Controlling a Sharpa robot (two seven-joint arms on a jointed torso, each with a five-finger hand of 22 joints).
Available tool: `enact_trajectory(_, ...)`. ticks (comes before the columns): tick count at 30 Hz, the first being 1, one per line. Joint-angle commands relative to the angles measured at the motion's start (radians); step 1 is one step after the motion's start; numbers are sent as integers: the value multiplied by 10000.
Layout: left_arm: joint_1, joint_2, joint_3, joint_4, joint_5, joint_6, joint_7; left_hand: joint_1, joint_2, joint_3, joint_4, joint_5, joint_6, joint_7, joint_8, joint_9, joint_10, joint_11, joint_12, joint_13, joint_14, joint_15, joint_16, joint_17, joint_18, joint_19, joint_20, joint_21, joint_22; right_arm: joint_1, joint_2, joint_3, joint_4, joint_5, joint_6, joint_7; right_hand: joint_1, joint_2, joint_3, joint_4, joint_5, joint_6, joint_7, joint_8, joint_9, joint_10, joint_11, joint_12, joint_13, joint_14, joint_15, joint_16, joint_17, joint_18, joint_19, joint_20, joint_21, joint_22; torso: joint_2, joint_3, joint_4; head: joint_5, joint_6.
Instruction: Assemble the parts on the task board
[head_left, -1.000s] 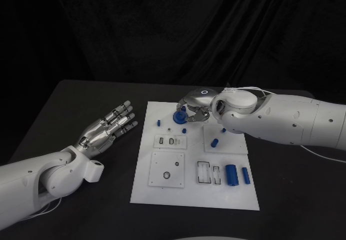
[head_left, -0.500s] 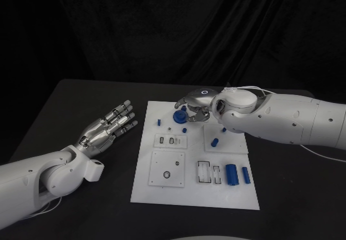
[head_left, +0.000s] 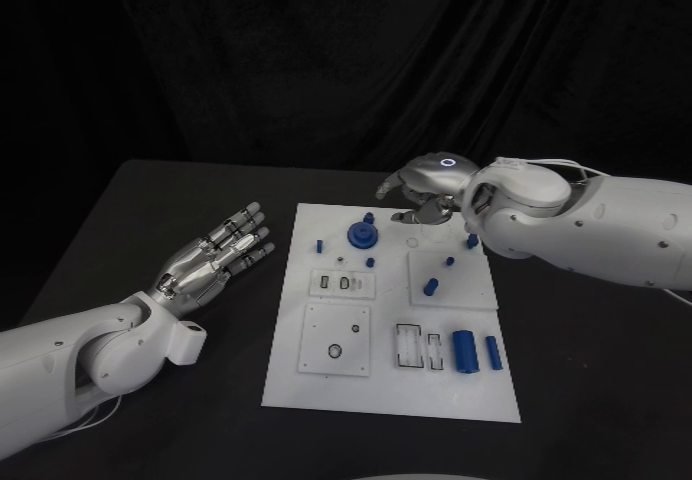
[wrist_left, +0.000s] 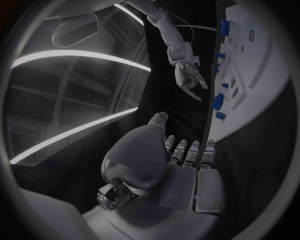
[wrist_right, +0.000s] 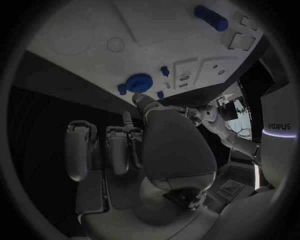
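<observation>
The white task board (head_left: 387, 385) lies in the middle of the black table. A round blue part (head_left: 361, 236) stands near its far edge, with small blue pegs (head_left: 369, 262) around it; the right wrist view shows the same round part (wrist_right: 139, 81). My right hand (head_left: 418, 197) hovers beyond the board's far edge, up and to the right of the round part, holding nothing, its fingers loosely apart. My left hand (head_left: 219, 254) lies left of the board, palm sideways, fingers stretched and apart. In the left wrist view the right hand (wrist_left: 189, 76) hangs above the board (wrist_left: 265, 60).
Two blue cylinders (head_left: 463, 348) lie at the board's near right, beside white slotted insets (head_left: 408, 346). A square plate with holes (head_left: 333, 338) sits near left. More small blue pieces (head_left: 430, 286) stand on the right middle. Bare black table surrounds the board.
My right hand let go of the round blue part, which now stands on the board, and drew away up and to the right. The left hand has not moved.
</observation>
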Motion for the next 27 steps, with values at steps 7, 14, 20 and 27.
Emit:
enact_trajectory(7, -4, -51, 7, 95, 2, 22, 1273, -42, 81, 67, 15, 62, -14, 77, 26, 0, 21, 55, 50, 13, -4, 62, 53, 18, 103, 17, 76, 55, 17, 339, -1784, -12, 1026, -66, -617, -568, -659, 46, -555, 747, -1288, 638, 8, 132, -114, 1023, -3, 27, 2635, 1055, -31, 28, 2634, -135, 645, -49, 463, 2274, -4, -2, -31, -2, -23)
enact_trajectory(14, -5, -2, 6, 76, 2, 41, 1257, -42, 81, 67, 15, 62, -14, 77, 26, 0, 21, 55, 50, 13, -4, 62, 53, 18, 103, 17, 76, 55, 17, -143, -2867, -20, 1222, -33, -658, -789, -799, -101, -925, 1289, -2000, 723, 2, 49, -204, 1023, -7, 27, 2635, 1055, -40, 28, 2634, -169, 729, -57, 570, 2353, -10, -22, -20, -81, -78)
enact_trajectory(20, -7, 30, 6, 41, 2, 57, 1252, -42, 81, 67, 15, 62, -14, 77, 26, 0, 21, 55, 50, 13, -4, 62, 53, 18, 103, 17, 76, 55, 17, -603, -3281, -27, 1167, -21, -803, -890, -823, -185, -1050, 1450, -2322, 666, -5, -27, -261, 1023, -12, 27, 2635, 1055, -42, 28, 2634, -165, 721, -60, 554, 2350, 6, 2, 10, -90, -141)
enact_trajectory(27, -12, 81, 6, -4, 2, 83, 1235, -48, 77, 81, 4, 69, -22, 78, 25, -1, 12, 54, 48, 10, -6, 64, 53, 17, 103, 13, 78, 52, 15, -983, -3511, -32, 1089, -16, -904, -1139, -969, -254, -1158, 1475, -2445, 690, -8, -40, -283, 1023, -15, 27, 2635, 1055, -46, 28, 2634, -159, 709, -63, 533, 2342, 5, 5, 20, -108, -171)
